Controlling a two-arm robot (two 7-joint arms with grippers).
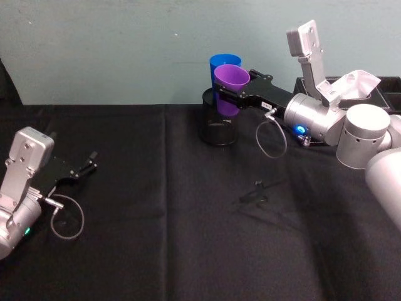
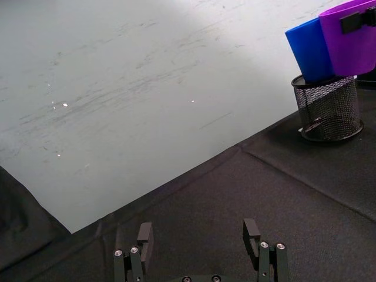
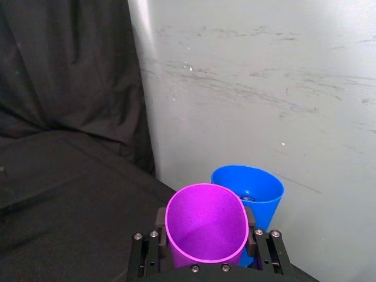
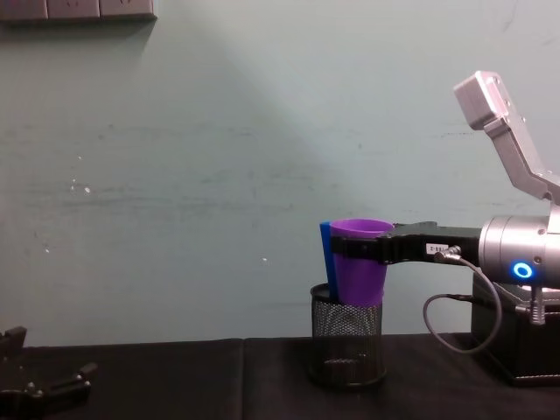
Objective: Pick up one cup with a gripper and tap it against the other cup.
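My right gripper (image 1: 227,94) is shut on the purple cup (image 1: 232,78), holding it upright above the rim of a black wire-mesh pot (image 1: 218,128). The blue cup (image 1: 224,61) stands in that pot just behind the purple one; their sides meet or nearly meet. The chest view shows the purple cup (image 4: 360,262) in front of the blue cup (image 4: 325,254), over the pot (image 4: 348,350). In the right wrist view the fingers (image 3: 158,220) clasp the purple cup (image 3: 205,226), with the blue cup (image 3: 252,185) beyond. My left gripper (image 1: 88,164) rests open at the table's left.
A black box (image 1: 388,88) holding crumpled white material (image 1: 354,84) stands at the back right, behind my right arm. A small black piece (image 1: 254,191) lies on the black cloth near the middle. The pale wall rises right behind the cups.
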